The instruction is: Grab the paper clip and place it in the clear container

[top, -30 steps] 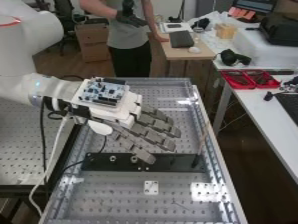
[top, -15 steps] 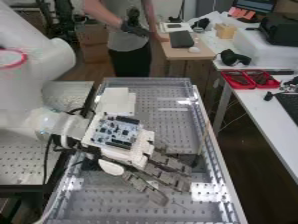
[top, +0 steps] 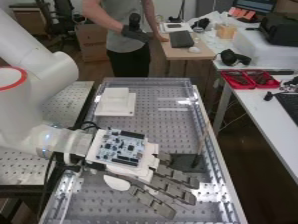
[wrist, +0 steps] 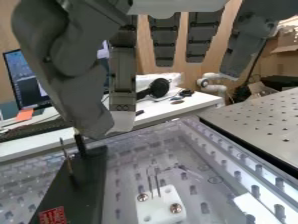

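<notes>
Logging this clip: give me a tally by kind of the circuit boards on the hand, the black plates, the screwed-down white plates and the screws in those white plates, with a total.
Circuit board on the hand: 1
Black plate: 1
White plate: 1
Screws: 2
Total: 5

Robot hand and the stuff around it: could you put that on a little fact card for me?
Arm: white, from the high view's left
Hand: dark grey, open, above the bench
Black plate: on the bench
White block: two screws, beside the black plate
Thin wires: at the white block; paper clip or not, unclear
Red trays: on the side table
</notes>
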Robot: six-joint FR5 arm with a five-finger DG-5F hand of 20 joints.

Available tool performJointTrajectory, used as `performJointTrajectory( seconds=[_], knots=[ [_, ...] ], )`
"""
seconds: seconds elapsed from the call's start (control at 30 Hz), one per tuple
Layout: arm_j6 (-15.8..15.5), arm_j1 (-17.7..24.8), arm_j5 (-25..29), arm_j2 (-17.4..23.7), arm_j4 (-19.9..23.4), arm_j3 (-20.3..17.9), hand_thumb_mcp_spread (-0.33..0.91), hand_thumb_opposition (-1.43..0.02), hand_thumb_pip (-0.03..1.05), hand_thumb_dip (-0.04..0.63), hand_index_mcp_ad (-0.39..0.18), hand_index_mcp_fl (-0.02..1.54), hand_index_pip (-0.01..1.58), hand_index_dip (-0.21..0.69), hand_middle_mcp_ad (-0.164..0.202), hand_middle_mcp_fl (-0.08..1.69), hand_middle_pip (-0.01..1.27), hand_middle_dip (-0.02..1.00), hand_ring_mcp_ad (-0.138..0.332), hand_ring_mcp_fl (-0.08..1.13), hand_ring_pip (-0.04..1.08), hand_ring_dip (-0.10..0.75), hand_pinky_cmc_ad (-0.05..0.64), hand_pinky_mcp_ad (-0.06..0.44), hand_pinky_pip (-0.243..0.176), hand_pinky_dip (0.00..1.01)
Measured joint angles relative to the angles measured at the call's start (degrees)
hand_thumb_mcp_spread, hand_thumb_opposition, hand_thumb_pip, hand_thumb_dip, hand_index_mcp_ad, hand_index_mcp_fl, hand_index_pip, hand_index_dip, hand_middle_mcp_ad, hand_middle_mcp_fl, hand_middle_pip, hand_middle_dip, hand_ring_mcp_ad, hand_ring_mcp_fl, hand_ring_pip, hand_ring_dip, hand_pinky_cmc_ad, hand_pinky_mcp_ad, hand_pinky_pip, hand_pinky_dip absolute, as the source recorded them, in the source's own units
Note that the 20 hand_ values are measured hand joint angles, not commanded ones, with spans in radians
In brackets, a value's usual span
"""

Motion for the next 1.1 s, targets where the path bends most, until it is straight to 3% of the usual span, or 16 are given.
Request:
performJointTrajectory(
  seconds=[0.53, 0.67, 0.77, 1.1],
  knots=[
    [-3.24, -2.18, -4.68, -2.65, -0.93, 3.16, 0.39, -0.85, 0.75, 0.283, -0.122, 0.32, 1.51, 0.096, 0.099, 0.02, 0.14, 0.19, 0.143, 0.01, 0.08, 0.126, 0.344, 0.297, -0.089, 0.35],
    [-4.47, -2.43, -5.63, -3.39, -1.36, 4.02, 0.39, -0.85, 0.75, 0.286, -0.134, 0.32, 1.51, 0.096, 0.101, 0.02, 0.13, 0.19, 0.147, 0.01, 0.08, 0.126, 0.351, 0.278, -0.093, 0.34],
    [-5.38, -2.59, -6.28, -3.78, -1.50, 4.43, 0.39, -0.85, 0.75, 0.283, -0.138, 0.32, 1.51, 0.096, 0.098, 0.04, 0.13, 0.19, 0.127, 0.01, 0.08, 0.124, 0.328, 0.278, -0.093, 0.33],
    [-8.27, -2.86, -7.79, -4.84, -2.23, 5.25, 0.40, -0.85, 0.75, 0.283, -0.138, 0.32, 1.51, 0.096, 0.091, 0.05, 0.14, 0.20, 0.131, 0.01, 0.08, 0.126, 0.332, 0.278, -0.075, 0.32]
  ],
)
